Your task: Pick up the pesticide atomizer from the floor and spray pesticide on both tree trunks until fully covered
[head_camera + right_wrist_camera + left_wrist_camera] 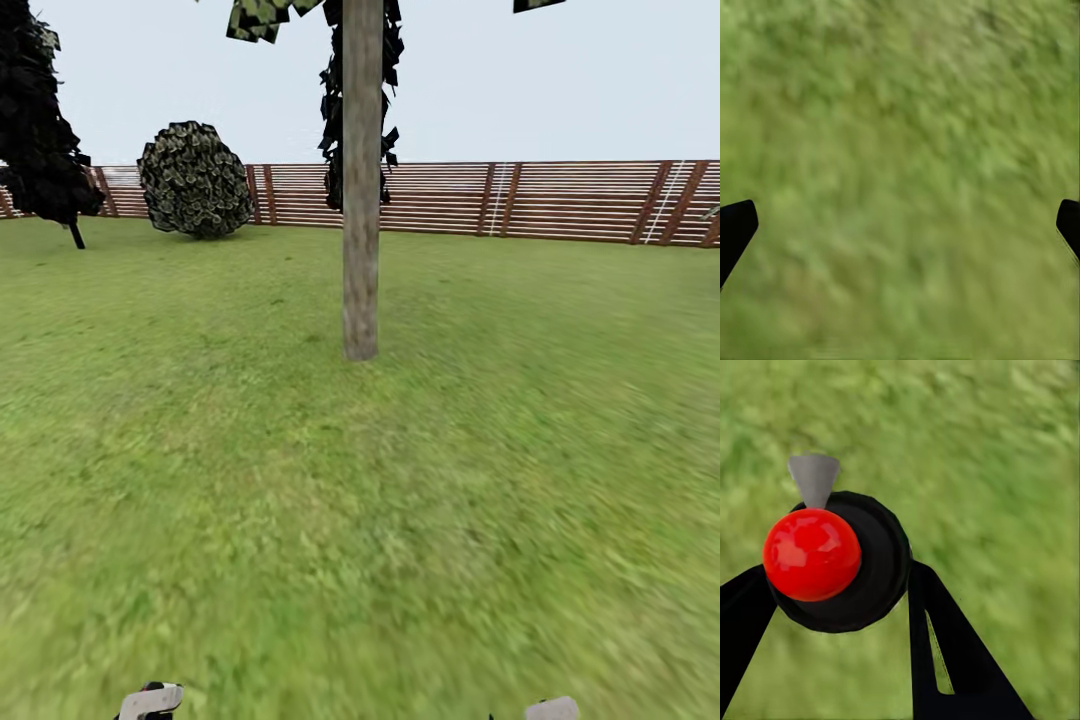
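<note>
2 grippers nearest: left gripper [840,607], black fingers [945,637] closed around pesticide atomizer [832,559] with red cap and grey nozzle, held above grass; right gripper [900,225], fingertips spread wide, holding nothing. Beyond, grass lawn [500,480]; 1 straight grey-brown tree trunk [361,180] ahead at centre. Farthest: round bush [195,180], slatted wooden fence [560,200].

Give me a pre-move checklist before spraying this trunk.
1. Atomizer held in left gripper: ok, fingers close on both sides of it.
2. Tree trunk ahead in the head view: ok, upright, centred.
3. Close enough to spray: not ok, open grass lies between.
4. Nozzle aimed at trunk: not ok, the left wrist view has grass behind it.
5. Right gripper free: ok, open over grass.
6. Trunk coverage: cannot tell.
</note>
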